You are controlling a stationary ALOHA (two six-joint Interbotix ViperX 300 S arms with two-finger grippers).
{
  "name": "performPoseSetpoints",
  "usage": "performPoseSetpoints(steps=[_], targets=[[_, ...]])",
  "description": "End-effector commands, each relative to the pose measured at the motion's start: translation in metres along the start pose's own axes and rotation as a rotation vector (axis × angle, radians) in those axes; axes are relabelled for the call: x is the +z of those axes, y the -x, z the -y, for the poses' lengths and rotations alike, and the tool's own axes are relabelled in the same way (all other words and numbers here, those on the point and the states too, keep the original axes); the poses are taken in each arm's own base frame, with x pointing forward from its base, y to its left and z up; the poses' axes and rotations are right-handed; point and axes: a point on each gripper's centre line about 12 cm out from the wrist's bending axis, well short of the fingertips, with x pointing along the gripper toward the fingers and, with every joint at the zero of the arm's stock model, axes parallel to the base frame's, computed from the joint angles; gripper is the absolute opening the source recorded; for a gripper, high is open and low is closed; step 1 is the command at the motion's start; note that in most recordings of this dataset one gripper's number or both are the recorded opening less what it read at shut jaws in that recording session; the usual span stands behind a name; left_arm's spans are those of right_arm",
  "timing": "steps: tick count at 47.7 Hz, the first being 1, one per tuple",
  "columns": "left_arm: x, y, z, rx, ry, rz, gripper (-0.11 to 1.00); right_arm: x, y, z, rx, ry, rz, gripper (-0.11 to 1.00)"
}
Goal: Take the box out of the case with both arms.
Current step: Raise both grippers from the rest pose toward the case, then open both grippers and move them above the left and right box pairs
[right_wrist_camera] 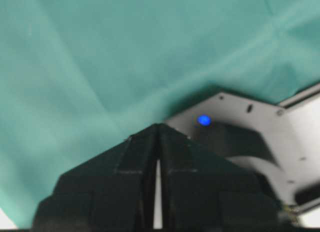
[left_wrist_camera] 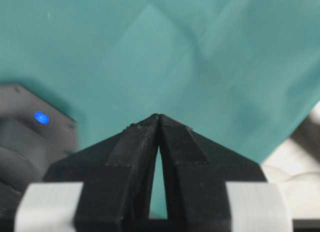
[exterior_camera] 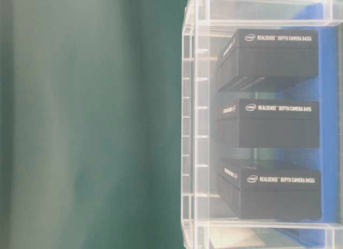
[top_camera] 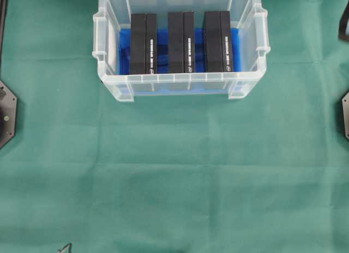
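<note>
Boxes, three of them, black and oblong, stand side by side on their long edges inside the case (top_camera: 109,84), a clear plastic bin at the far end of a table covered in green cloth (top_camera: 174,182). The left box (top_camera: 143,43), middle box (top_camera: 181,42) and right box (top_camera: 218,41) each carry white lettering along one edge; from table level it reads as a depth camera brand. A blue sheet (top_camera: 124,51) lines the floor of the case beneath them.

Neither arm has reached the case. The left gripper (left_wrist_camera: 159,117) shows only in its own wrist camera, fingers clenched together tip to tip and grasping nothing, with green cloth beyond it. The right gripper (right_wrist_camera: 158,126) is likewise pinched closed and empty above the cloth, near a grey base plate (right_wrist_camera: 240,122) with a blue light.

What could go wrong, as I judge it: the boxes sit close together with narrow gaps, so fingers lowered beside one could nudge or tip its neighbour. The high walls of the case could catch an arm coming in at an angle. If the two arms lift unevenly, the box could tilt and slip, or drag the light case along.

Nothing else lies on the cloth between the arms and the case.
</note>
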Motion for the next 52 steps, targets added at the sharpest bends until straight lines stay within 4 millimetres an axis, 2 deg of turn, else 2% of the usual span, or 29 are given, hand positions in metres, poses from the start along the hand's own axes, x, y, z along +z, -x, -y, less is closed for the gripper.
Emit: performPoseSetpoints(steps=[1, 9, 15, 33, 42, 52], targets=[[0.003, 0.005, 0.001, 0.010, 0.180, 0.009, 0.01, 0.004, 0.006, -0.001, 0.009, -0.190, 0.027, 0.00], [0.002, 0.003, 0.000, 0.046, 0.530, -0.003, 0.01, 0.006, 0.006, 0.000, 0.013, -0.533, 0.041, 0.00], [0.004, -0.001, 0.003, 0.078, 0.607, -0.010, 0.01, 0.007, 0.006, 0.001, 0.012, -0.697, 0.052, 0.00], [0.005, -0.002, -0.003, 0.132, 0.600, -0.012, 0.01, 0.016, 0.007, 0.007, -0.002, -0.737, 0.121, 0.00], [0.023, -0.002, -0.014, 0.146, 0.569, 0.019, 0.01, 0.036, 0.003, 0.024, -0.036, -0.749, 0.155, 0.00], [0.046, -0.003, -0.030, 0.183, 0.572, 0.044, 0.01, 0.062, -0.003, 0.051, -0.076, -0.731, 0.158, 0.00]])
